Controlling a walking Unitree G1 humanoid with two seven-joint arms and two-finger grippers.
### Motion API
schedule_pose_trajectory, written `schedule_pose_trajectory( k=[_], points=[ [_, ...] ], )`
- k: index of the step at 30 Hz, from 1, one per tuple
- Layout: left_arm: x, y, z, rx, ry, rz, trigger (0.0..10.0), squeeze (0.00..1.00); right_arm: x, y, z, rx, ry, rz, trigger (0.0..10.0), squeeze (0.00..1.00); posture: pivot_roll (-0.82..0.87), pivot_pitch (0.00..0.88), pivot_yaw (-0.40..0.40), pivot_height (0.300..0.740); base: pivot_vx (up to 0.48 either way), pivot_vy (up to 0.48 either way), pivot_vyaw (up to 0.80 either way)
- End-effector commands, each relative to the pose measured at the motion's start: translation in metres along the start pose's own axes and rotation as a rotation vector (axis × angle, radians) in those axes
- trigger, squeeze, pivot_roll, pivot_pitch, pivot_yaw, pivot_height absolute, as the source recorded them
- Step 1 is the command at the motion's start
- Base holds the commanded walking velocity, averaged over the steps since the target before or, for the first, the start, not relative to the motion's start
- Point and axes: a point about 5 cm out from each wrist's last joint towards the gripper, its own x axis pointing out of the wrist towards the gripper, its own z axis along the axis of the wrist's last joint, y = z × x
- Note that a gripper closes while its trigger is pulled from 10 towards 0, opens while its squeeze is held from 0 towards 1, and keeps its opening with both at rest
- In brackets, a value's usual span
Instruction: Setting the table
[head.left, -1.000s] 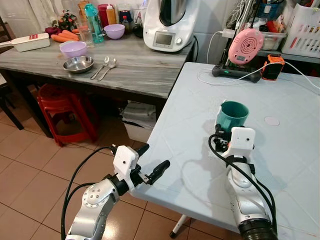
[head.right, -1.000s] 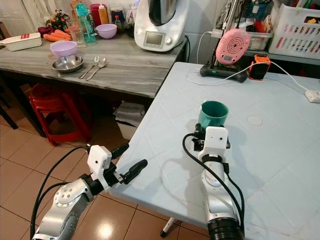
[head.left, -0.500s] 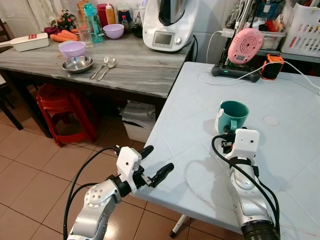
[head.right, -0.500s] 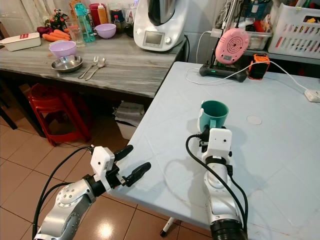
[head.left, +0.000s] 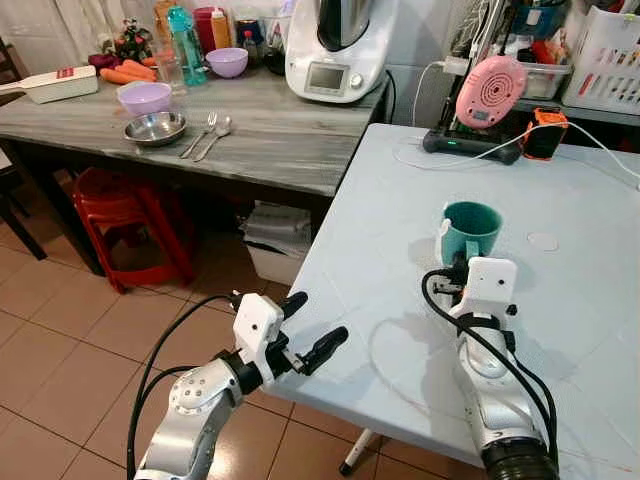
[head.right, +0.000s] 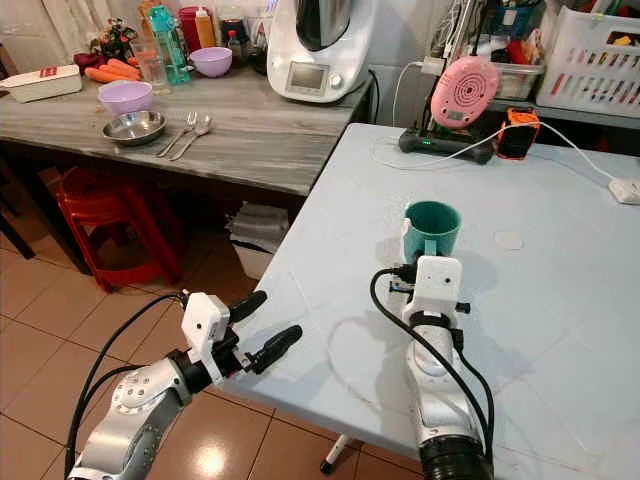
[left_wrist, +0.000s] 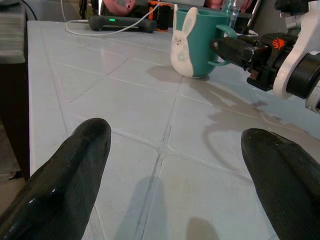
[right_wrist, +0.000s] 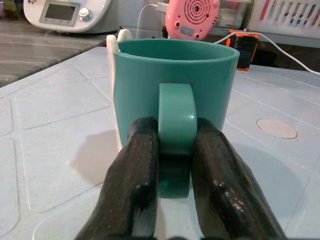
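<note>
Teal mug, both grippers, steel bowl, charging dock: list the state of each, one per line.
teal mug: upright on the pale blue table, handle pinched.
right gripper: shut on the mug's handle.
left gripper: open, holding nothing, at the table's near edge.
steel bowl: upright on the grey counter.
charging dock: green light on.

mug (head.left: 470, 231) standing upright on the near table (head.left: 380, 230), handle pinched between the fingers of the right gripper (right_wrist: 175, 150) just in front of it. left gripper (head.left: 310, 328) at the table's near left edge, fingers spread apart, well left of the mug. behind the mug, a charging dock (head.left: 470, 145) near the far edge. to the left, a second table (head.left: 270, 130) with bowls (head.left: 146, 97), spoons (head.left: 210, 135) and a kitchen appliance (head.left: 335, 45); stool (head.left: 130, 215) beneath it.
</note>
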Motion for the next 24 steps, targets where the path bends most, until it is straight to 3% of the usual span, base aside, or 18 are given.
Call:
schedule_pose_trajectory(
  k=[1, 7, 14, 21, 22, 23, 24],
  points=[
    [0.002, 0.0, 0.006, 0.006, -0.02, -0.02, 10.0, 0.0, 0.003, 0.0, 0.002, 0.002, -0.01, 0.0, 0.0, 0.0, -0.01, 0.0, 0.031, 0.74, 0.0, 0.0, 0.0],
    [0.003, -0.001, 0.007, -0.001, -0.024, -0.029, 10.0, 0.0, 0.003, 0.0, 0.002, 0.004, -0.009, 0.0, 0.0, 0.0, -0.01, 0.0, 0.032, 0.74, 0.0, 0.0, 0.0],
    [0.006, 0.001, 0.013, -0.066, -0.068, 0.009, 10.0, 0.0, 0.001, 0.002, 0.003, 0.035, -0.016, 0.024, 0.0, 0.0, -0.01, 0.0, 0.03, 0.74, 0.0, 0.0, 0.0],
    [0.005, 0.021, 0.014, -0.061, -0.053, 0.182, 10.0, 0.0, -0.007, -0.004, 0.009, 0.046, -0.048, 0.019, 0.0, 0.0, 0.0, 0.0, 0.024, 0.74, 0.0, 0.0, 0.0],
    [0.003, 0.03, 0.011, -0.063, -0.022, 0.25, 10.0, 0.0, -0.013, -0.011, 0.011, 0.046, -0.062, 0.005, 0.9, 0.0, 0.0, 0.0, 0.024, 0.74, 0.0, 0.0, 0.0],
    [0.001, 0.036, 0.011, -0.046, -0.008, 0.296, 10.0, 0.0, -0.018, -0.017, 0.012, 0.05, -0.068, -0.011, 7.9, 0.0, 0.0, 0.0, 0.024, 0.74, 0.0, 0.0, 0.0],
    [0.0, 0.037, 0.011, -0.041, -0.009, 0.306, 10.0, 0.0, -0.02, -0.019, 0.012, 0.053, -0.07, -0.016, 7.9, 0.0, 0.0, 0.0, 0.025, 0.74, 0.0, 0.0, 0.0]
  ],
)
